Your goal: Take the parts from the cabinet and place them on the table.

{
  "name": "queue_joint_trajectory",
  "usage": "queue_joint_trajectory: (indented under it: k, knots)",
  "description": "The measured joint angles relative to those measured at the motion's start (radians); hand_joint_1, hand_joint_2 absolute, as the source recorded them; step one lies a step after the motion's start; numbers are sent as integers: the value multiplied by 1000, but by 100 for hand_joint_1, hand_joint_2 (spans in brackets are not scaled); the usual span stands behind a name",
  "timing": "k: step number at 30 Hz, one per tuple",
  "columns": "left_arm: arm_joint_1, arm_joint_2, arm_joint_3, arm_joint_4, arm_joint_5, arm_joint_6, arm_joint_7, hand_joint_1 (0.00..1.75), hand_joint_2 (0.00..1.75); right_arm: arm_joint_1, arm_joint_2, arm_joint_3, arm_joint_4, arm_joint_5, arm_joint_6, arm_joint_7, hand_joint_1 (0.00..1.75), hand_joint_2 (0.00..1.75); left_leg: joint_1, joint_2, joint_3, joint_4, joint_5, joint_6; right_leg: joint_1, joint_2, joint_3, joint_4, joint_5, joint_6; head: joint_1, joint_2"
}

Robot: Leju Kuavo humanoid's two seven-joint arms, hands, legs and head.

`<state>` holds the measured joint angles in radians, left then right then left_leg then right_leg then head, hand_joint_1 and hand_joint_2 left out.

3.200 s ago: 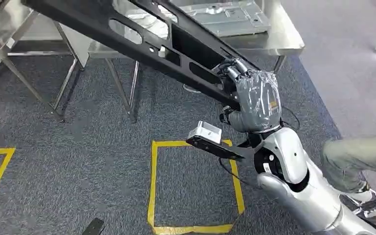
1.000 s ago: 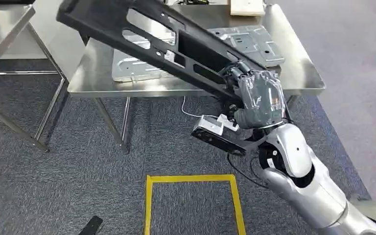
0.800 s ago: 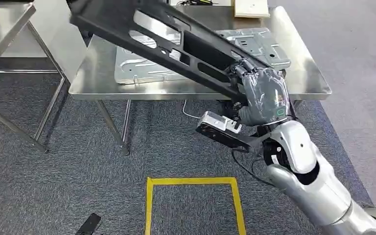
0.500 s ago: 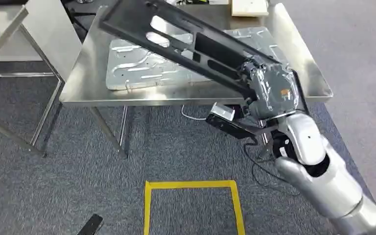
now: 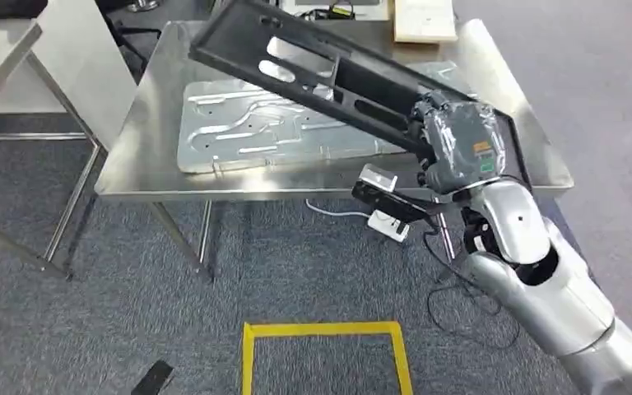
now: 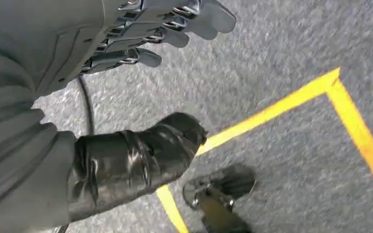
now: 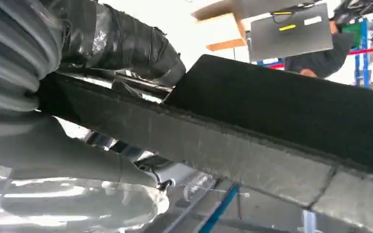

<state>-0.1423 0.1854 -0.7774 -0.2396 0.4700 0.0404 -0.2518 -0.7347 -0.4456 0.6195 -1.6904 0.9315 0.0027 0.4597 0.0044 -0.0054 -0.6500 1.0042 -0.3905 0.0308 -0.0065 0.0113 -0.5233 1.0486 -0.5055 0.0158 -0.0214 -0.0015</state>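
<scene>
Right hand (image 5: 459, 148) grasping long black slotted plastic panel (image 5: 329, 70) tilted above steel table (image 5: 136, 140), stamped metal sheet (image 5: 271, 132) beneath, left hand (image 6: 126, 34) released, fingers apart over grey carpet (image 6: 281, 48)

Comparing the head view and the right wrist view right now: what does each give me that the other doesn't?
Head view alone: the whole steel table, the grey stamped metal sheet lying on it, the yellow floor tape, and how the long black panel slants over the table, lifted clear of the sheet at its far end.

Right wrist view alone: the panel's rough edge from up close, and a person in dark clothing in the background.

Both: the right hand gripping the black panel.
</scene>
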Motion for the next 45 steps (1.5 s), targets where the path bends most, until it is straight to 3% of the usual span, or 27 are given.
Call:
queue_joint_trajectory:
  k: [2,4,5,6,7,8,10,12,13,16,17,19,21,23,25,27,28,31,32,35,36,37,38,40,41,42,45]
  knots:
    - [-6,1,0,0,-1,0,2,0,175,-12,0,6,7,7,4,-11,175,175,-2,-1,14,0,-12,12,-3,-2,-63,113,-8,7,3,0]
    - [-6,1,0,0,-4,-2,5,0,175,-14,0,16,24,22,14,-25,175,175,-3,-1,28,0,-28,17,-3,-2,-155,234,-69,14,3,0]
    - [-5,1,0,0,-5,-3,6,0,175,-14,0,23,35,29,20,-32,175,175,-3,-3,38,1,-36,17,-3,-2,-187,259,-93,16,3,0]
    - [-5,1,0,0,-5,-3,8,0,175,-14,0,29,47,39,24,-39,175,175,-3,-5,48,1,-45,16,-3,-2,-200,248,-94,15,3,0]
    - [-6,0,0,0,-5,-3,8,0,175,-17,0,36,58,49,28,-48,175,175,-3,-8,60,2,-55,15,-3,-2,-198,205,-69,14,3,0]
    - [-7,-1,0,0,-4,-3,8,0,175,-22,0,40,68,57,31,-56,175,175,-3,-10,73,4,-65,13,-3,-2,-185,142,-21,10,3,0]
    - [-10,-2,0,0,-3,-3,9,0,175,-35,2,52,89,86,35,-75,175,175,-4,-13,85,5,-85,7,1,-4,-155,-11,143,-6,3,0]
    - [-17,-3,0,0,-2,-4,13,0,175,-43,9,60,107,107,40,-86,175,175,-3,-14,82,4,-90,-2,13,-3,-158,-24,115,-16,1,0]
    - [-17,-3,0,0,-2,-4,13,0,175,-42,11,62,108,111,40,-88,175,175,-4,-15,82,12,-88,-7,7,-3,-157,-24,143,-23,1,0]
    - [-17,-3,0,0,-3,-5,16,0,175,-52,21,75,127,146,42,-106,175,175,-3,-11,68,58,-92,-19,3,-6,-130,-36,125,-37,4,0]
    - [-20,-3,0,0,-4,-6,16,0,175,-62,30,85,137,158,46,-116,175,175,-3,-9,38,109,-101,-23,3,-7,-125,-36,120,-44,1,0]
    - [-24,-4,0,0,-5,-6,17,0,175,-69,44,99,149,176,53,-130,175,175,0,-9,-53,243,-159,-30,3,-6,-115,-36,110,-49,2,0]
    - [-21,-5,0,0,-5,-6,17,0,175,-63,50,115,160,190,61,-148,175,175,1,-8,-107,297,-180,-35,3,-6,-100,-36,97,-49,2,0]
    - [-17,-5,0,0,-4,-6,17,0,175,-62,52,134,169,209,71,-162,175,175,4,-5,-90,205,-103,-42,3,-6,-79,-35,81,-46,2,0]
    - [-16,-5,0,0,-3,-5,17,0,175,-62,52,142,176,226,74,-166,175,175,6,-2,-33,39,19,-36,3,-6,-61,-33,65,-39,3,0]
    - [-15,-4,0,0,1,-4,17,0,175,-62,51,143,179,238,75,-167,175,175,-2,-1,-16,2,-18,-26,6,-5,-67,-29,57,-29,3,0]
    - [-10,-4,0,0,2,-3,17,0,175,-57,50,143,179,242,77,-167,175,175,-4,-2,-18,5,4,-20,5,-4,-64,-30,55,-24,2,0]
    - [0,-4,0,0,3,0,19,0,175,-33,30,149,183,250,85,-173,175,175,5,0,-2,-5,-2,-6,3,-3,-63,-19,32,-7,1,0]
    - [0,-4,0,0,4,2,19,0,175,-28,21,150,184,250,87,-175,175,175,5,0,5,-6,-7,2,4,-5,-82,25,10,-3,4,0]
    - [2,-3,0,0,5,2,20,0,175,-2,2,151,190,246,90,-175,175,175,2,-1,19,-5,-22,14,2,-5,-217,255,-67,5,5,0]
    - [4,-2,0,0,6,2,20,0,175,7,-2,152,193,242,93,-175,175,175,2,-1,24,-4,-28,14,2,-5,-245,286,-62,6,6,0]
    - [6,-2,0,0,6,2,20,0,175,15,-5,154,196,235,97,-175,175,175,1,-2,31,-3,-33,13,1,-5,-248,270,-34,6,5,0]
    - [7,-2,0,0,6,2,20,0,175,22,-9,155,199,230,99,-175,175,175,1,-2,39,-2,-40,12,1,-5,-229,212,14,3,6,0]
    - [7,-2,0,0,7,3,20,0,175,30,-19,155,201,224,100,-175,175,175,1,-3,55,2,-55,7,3,-5,-153,34,117,-8,6,0]
    - [8,-2,0,0,7,3,20,0,175,31,-25,155,202,220,100,-173,175,175,-3,-3,56,6,-62,3,8,-7,-133,-11,119,-17,6,0]
    - [8,-1,0,0,8,3,20,0,175,34,-31,155,203,217,99,-170,175,175,-6,-5,55,9,-65,-2,11,-7,-120,-28,110,-17,5,0]
    - [13,1,0,0,11,3,21,0,175,55,-48,155,209,217,97,-162,175,175,-4,-4,58,5,-70,-13,10,-5,-120,-28,106,-25,4,0]
